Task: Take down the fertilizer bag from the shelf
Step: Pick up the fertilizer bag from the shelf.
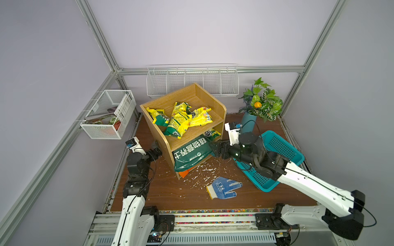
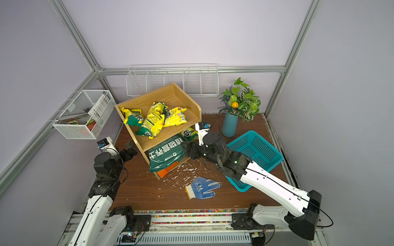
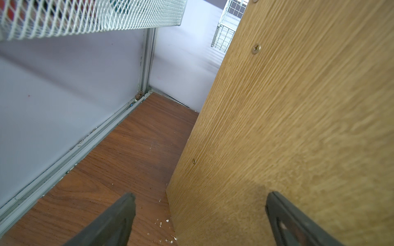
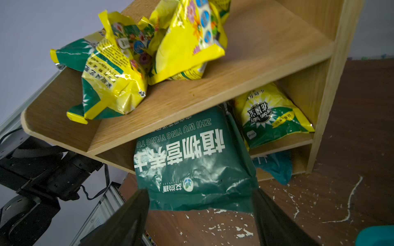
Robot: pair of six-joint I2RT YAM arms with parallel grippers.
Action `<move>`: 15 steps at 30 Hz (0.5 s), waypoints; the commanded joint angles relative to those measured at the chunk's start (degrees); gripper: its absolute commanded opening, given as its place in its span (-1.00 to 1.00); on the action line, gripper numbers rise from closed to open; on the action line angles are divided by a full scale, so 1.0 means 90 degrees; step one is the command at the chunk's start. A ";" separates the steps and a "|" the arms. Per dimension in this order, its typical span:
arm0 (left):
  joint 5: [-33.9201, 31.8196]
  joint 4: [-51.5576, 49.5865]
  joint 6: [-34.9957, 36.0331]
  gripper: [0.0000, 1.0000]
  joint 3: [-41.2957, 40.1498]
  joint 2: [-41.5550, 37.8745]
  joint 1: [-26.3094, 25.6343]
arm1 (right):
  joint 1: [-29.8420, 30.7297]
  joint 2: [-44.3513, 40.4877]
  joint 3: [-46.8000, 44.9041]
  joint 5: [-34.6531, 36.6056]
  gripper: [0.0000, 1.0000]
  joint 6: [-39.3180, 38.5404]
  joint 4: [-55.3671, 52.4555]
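While fertilizer bag [image 1: 189, 154] overhangs shelf [image 1: 187, 95], right end effector [image 4: 199, 204] gapes at bag edge; left end effector [image 3: 200, 198] gapes beside shelf.

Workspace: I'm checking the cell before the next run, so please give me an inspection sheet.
Surface: brown wood-grain table, strewn with white flakes.
Job's things: light wooden shelf; green bag overhanging its middle tier; yellow bags on top.
Clutter: blue dotted glove, teal basket.
Hands: left hand open beside shelf; right hand straddles green bag, grip unclear.
Cables: slack black loops, none seen snagged.
Surroundings: white wire baskets, plant in vase.
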 commanded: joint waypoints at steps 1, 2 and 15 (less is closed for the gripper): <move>-0.0023 0.0077 -0.0066 1.00 -0.0081 -0.0049 -0.0005 | 0.0003 0.0117 -0.0769 -0.0388 0.65 0.1014 0.1545; -0.0033 0.0062 -0.0063 1.00 -0.0082 -0.0054 -0.0005 | 0.0001 0.0246 -0.0943 -0.0485 0.68 0.1210 0.1952; -0.0247 0.0023 -0.0034 1.00 -0.0140 -0.0264 -0.0005 | 0.0006 0.0714 -0.1860 -0.0428 0.76 0.2516 0.3759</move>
